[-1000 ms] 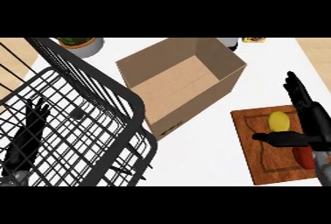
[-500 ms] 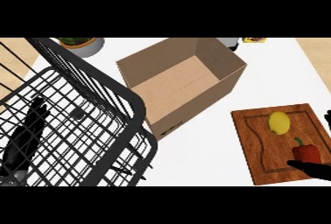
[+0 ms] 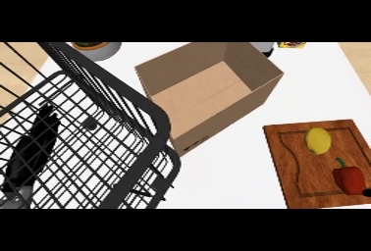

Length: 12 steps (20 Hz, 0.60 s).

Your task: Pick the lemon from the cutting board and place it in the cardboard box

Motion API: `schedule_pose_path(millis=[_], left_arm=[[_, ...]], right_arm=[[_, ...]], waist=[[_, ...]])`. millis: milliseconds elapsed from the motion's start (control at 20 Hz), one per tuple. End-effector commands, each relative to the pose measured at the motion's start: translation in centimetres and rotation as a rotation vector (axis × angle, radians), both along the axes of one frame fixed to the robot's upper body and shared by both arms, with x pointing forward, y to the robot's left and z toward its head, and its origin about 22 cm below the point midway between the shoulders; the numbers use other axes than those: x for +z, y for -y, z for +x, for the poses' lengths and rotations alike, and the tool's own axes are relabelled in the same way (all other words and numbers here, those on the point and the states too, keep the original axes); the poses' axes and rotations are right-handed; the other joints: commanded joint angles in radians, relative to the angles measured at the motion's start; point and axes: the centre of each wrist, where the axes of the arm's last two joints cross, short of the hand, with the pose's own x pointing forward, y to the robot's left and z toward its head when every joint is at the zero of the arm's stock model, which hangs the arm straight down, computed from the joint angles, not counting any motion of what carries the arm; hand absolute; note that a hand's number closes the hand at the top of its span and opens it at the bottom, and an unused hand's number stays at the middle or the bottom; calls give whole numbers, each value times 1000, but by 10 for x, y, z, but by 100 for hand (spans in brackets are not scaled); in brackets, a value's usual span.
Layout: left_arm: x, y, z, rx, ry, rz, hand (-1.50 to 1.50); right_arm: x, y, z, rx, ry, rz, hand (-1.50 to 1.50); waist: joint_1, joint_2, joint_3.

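Note:
The yellow lemon [image 3: 317, 140] lies on the upper part of the wooden cutting board [image 3: 286, 157] at the right, with nothing touching it. The cardboard box [image 3: 210, 93] stands open-topped in the middle of the counter, up and left of the board, and nothing shows inside it. My left hand [image 3: 33, 147] rests at the far left behind the black wire basket, fingers straight and holding nothing. Only the fingertips of my right hand show, at the right edge.
A red pepper [image 3: 350, 177] lies on the board below the lemon. A big black wire basket [image 3: 109, 147] fills the left side, close to the box's left corner. A bowl [image 3: 98, 47] and a small item [image 3: 292, 44] sit at the counter's far edge.
My right hand, which was open over the cutting board beside the lemon, has drawn back to the right edge. The lemon stays on the board. The left hand has barely moved.

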Motion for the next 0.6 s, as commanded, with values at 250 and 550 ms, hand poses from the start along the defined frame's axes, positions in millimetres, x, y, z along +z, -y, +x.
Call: schedule_pose_path(millis=[250, 550], left_arm=[[6, -2, 10, 19, -64, 59, 0], [24, -15, 13, 42, -58, 66, 0]], right_arm=[[26, -21, 45, 79, -330, -209, -150], [32, -51, 76, 96, -425, -247, -150]], waist=[[-2, 47, -3], [-15, 42, -3]])
